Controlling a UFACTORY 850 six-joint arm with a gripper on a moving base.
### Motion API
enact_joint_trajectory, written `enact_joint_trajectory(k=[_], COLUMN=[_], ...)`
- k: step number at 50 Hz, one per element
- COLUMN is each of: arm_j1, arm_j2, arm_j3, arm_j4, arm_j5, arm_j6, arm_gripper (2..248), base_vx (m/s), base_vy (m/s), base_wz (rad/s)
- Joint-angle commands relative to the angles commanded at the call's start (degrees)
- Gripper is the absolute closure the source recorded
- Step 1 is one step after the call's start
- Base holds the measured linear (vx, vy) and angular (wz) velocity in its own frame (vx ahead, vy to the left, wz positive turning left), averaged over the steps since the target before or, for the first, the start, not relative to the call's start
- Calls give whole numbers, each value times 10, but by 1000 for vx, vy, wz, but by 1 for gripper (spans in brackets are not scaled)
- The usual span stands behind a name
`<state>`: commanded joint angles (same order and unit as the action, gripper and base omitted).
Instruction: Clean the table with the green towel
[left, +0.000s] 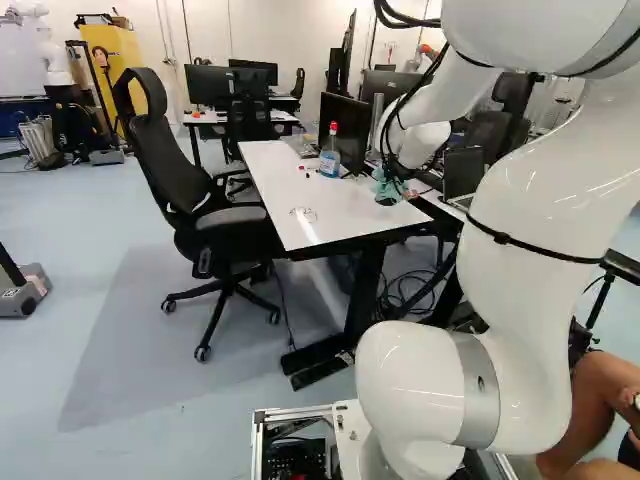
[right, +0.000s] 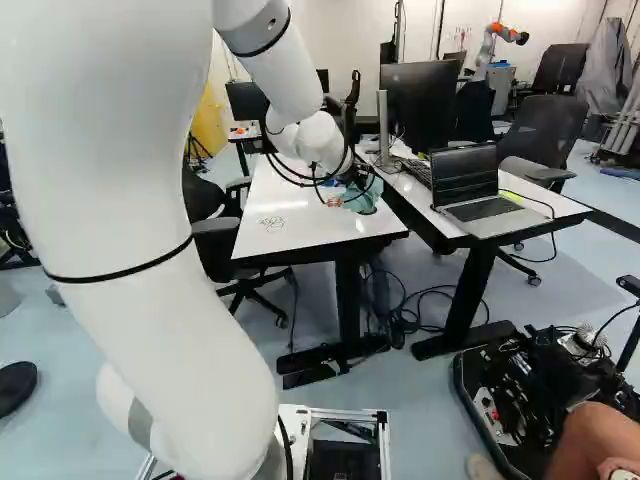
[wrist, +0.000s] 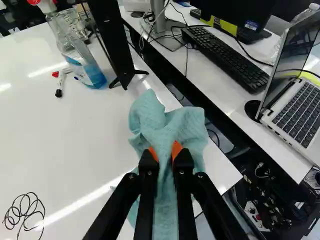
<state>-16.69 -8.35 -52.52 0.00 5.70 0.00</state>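
The gripper (wrist: 165, 151) is clenched on the green towel (wrist: 187, 130), its orange-padded fingers pinching a gathered fold from two sides. That bunched hold leaves the cloth's loose part spread ahead of the fingertips, presumably so that fabric rather than hard finger does the rubbing. The towel is over the near corner of the white table (wrist: 90, 130), beside the gap that parts it from the desk (wrist: 245, 112) bearing the keyboard (wrist: 225, 55) and laptop (wrist: 300, 110). How firmly it presses on the surface is hard to judge, since the fingers and folds hide its underside. What most needs wiping looks to be the black scribble (wrist: 25, 210), which lies well apart from the cloth, across bare tabletop; the job therefore seems to have its main part left. The spray bottle (wrist: 80, 55) stands upright beside the dark screen (wrist: 112, 40), with the marker (wrist: 60, 84) lying near it, both away from the open stretch between towel and scribble. A low sweep across that stretch would suit, keeping the cloth flat; too much lift would skim over the ink, and too much push might crumple the folds.
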Motion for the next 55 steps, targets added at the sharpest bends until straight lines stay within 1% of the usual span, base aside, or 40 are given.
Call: enact_joint_trajectory(k=[17, 32, 55], arm_j1=[22, 48, 87], arm_j2=[3, 4, -5], arm_j3=[3, 4, -6], arm_j4=[0, 0, 0], arm_j5=[0, -3, -39], arm_j6=[0, 0, 0], arm_gripper=[204, 204, 204], base_vx=[0, 0, 0], base_vy=[0, 0, 0], base_wz=[0, 0, 0])
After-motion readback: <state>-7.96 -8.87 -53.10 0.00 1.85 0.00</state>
